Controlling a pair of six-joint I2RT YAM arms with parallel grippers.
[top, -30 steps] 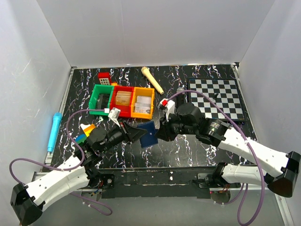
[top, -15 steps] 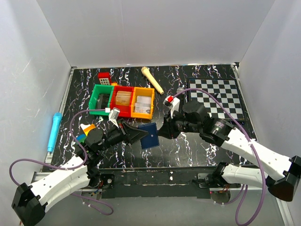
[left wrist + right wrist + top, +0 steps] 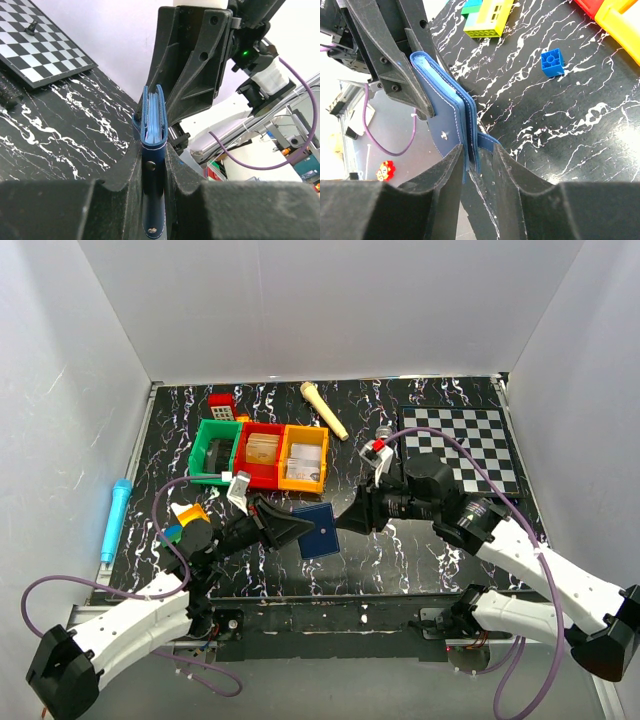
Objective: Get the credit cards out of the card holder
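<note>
I counted one card holder (image 3: pixel 318 529); three bins, namely one green bin (image 3: pixel 213 452), one red bin (image 3: pixel 259 456) and one orange bin (image 3: pixel 303 458); one chessboard (image 3: pixel 480 465) with one dark chess piece (image 3: pixel 33 25); one blue marker (image 3: pixel 115 518); one cream stick (image 3: pixel 324 410); one small blue block (image 3: pixel 552 64).
</note>
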